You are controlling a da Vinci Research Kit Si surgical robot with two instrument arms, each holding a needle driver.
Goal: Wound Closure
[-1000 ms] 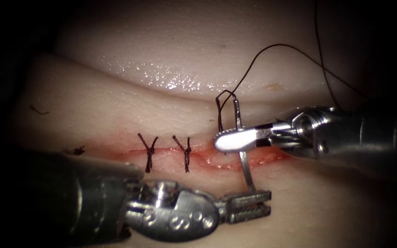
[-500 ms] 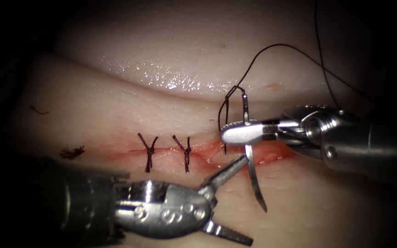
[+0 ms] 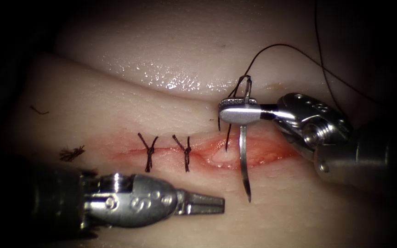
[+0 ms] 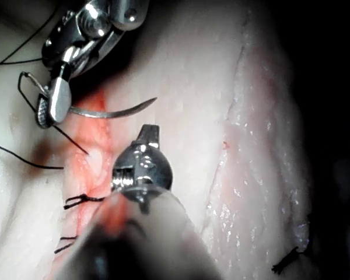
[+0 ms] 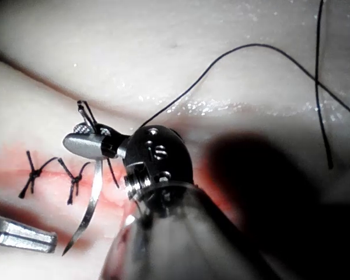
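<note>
Holding (right arm's steel needle driver (image 3: 236,112)): jaws clamped on the curved silver needle (image 3: 243,160) near its thread end, above the cut; also seen in the right wrist view (image 5: 84,146) and in the left wrist view (image 4: 53,102).
Needle: hangs free of the pale pork-belly tissue (image 3: 116,105), its body crossing over the open right end of the reddened cut (image 3: 217,154), its sharp tip past the near lip of the cut, not in the tissue; the curve also shows in the wrist views (image 5: 88,213) (image 4: 114,111).
Left arm's steel needle driver (image 3: 205,203): jaws together and holding nothing, lying over the tissue on the near side of the cut, left of the needle tip and apart from it; its closed jaws appear in the right wrist view (image 5: 20,233), and its wrist and jaws in the left wrist view (image 4: 147,137).
Thin black thread (image 3: 281,46): rises from the needle's blunt end beside the right tool's jaws and arcs away to the upper right over the glistening tissue; a short strand hangs down toward the cut just left of the needle.
Two black knotted stitches (image 3: 167,152): cross the cut left of the needle, side by side.
Cut bit of dark thread (image 3: 71,152): lies on the tissue, left of the stitches.
Red fluid (image 3: 258,154): stains the cut's edges, most around its open right end.
</note>
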